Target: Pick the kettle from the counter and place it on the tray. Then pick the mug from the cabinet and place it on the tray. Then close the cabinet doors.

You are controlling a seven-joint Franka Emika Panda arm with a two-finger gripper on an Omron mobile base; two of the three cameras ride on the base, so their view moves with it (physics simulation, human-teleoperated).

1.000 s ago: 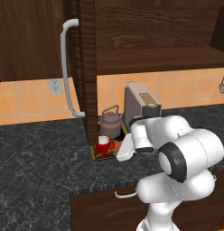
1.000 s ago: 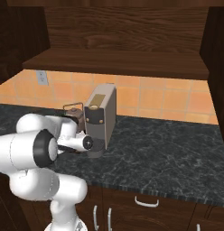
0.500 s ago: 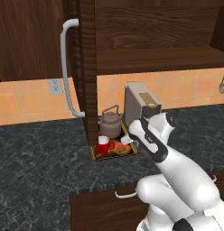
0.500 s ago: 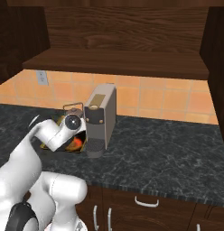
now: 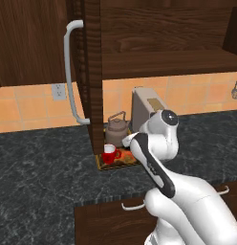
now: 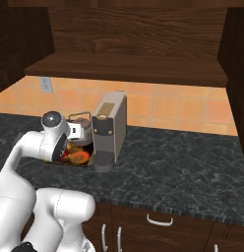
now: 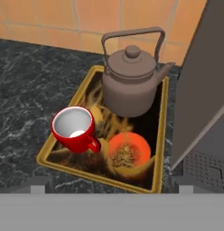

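Now the gripper is hanging over the near end of the tray with its jaws spread wide and gripping nothing; in the hand view its two dark finger tips are peeking up at either side of the bottom edge, well apart. Ahead of the fingers and a little to their left, the mug is sitting upright on the tray, white inside showing, its small handle turned toward the tray's middle. Farther ahead, at the far end of the tray, the kettle is standing upright with its arched handle up and its short spout pointing toward the coffee machine, which is rising just beside the tray on the gripper's right. The tray itself is lying flat on the counter, close to the tiled wall behind it. From the left base view, the cabinet door is standing open, edge-on just above the mug (its long bar handle is facing away to the left), and its lower edge seems to be hanging nearly over the tray's left rim, though the angle makes that hard to judge. In the right base view the arm's wrist is covering much of the tray.
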